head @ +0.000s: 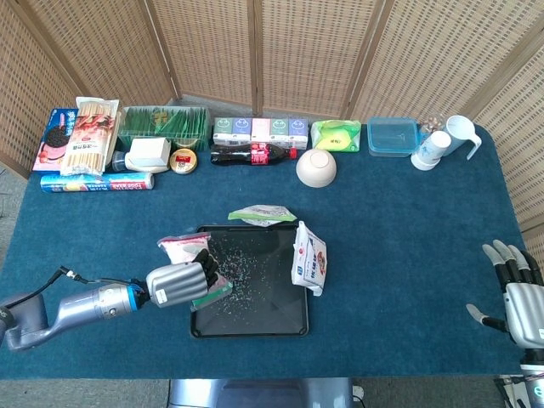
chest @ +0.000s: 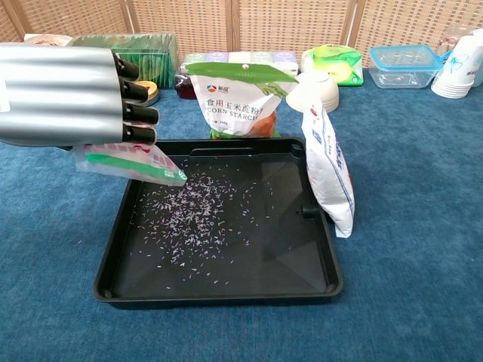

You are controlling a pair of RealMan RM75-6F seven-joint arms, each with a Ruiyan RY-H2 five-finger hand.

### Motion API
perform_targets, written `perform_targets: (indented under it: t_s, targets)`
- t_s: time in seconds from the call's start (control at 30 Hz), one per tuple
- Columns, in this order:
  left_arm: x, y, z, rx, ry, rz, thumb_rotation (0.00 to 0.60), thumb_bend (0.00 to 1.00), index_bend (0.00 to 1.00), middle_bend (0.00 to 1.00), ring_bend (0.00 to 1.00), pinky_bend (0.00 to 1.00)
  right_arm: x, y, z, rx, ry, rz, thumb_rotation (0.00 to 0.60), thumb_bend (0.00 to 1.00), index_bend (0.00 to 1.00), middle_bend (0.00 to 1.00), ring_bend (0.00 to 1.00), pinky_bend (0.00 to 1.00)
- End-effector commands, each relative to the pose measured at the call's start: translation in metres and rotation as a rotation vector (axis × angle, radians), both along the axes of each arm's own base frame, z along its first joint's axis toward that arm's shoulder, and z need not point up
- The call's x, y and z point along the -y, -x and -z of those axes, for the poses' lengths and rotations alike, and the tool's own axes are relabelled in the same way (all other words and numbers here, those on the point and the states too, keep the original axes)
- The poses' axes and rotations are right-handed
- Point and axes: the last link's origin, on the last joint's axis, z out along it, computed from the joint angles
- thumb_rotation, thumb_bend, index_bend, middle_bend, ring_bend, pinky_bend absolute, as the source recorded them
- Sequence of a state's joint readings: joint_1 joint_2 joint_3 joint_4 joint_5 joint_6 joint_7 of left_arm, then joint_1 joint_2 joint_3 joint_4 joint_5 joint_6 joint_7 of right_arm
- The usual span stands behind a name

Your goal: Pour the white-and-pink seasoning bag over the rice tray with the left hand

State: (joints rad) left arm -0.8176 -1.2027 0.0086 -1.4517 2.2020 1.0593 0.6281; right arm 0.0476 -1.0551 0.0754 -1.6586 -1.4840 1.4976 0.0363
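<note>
Chest view shows the left robot hand (chest: 72, 94) grasping the bag (chest: 128, 164), a light, limp, slippery pouch best pinched by its upper body, tilted over the tray (chest: 219, 290).

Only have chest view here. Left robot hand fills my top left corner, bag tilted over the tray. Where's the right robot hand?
Observer: Right robot hand sits at the table's far right edge, fingers apart, holding nothing.
Operator: What does the bag look like above the fingers? Blocked for me.
Observer: In head view the seasoning bag has a white-and-pink top sticking out past the left robot hand.
Operator: Anything behind the corn starch bag?
Observer: A cola bottle lies on its side behind the corn starch bag.
</note>
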Motion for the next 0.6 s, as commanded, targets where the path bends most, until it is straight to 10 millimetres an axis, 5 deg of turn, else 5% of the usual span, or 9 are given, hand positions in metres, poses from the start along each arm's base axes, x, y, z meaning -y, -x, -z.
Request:
perform_targets:
  t_s: [0.03,0.6]
  targets:
    - [-0.0005,-0.0001,0.0005,-0.035,-0.011,0.03,0.6,0.39,0.75,0.61,0.58,0.61,-0.0003,0.0,0.0003,-0.001,-0.001,0.0,0.6,0.0,0.08,0.02,0.0,0.0]
    - [-0.0029,0.0004,-0.0054,-0.214,-0.106,0.24,0.6,0.4,0.77,0.61,0.58,0.61,-0.0006,-0.0005,-0.0006,-0.002,0.002,-0.003,0.6,0.0,0.08,0.02,0.0,0.0]
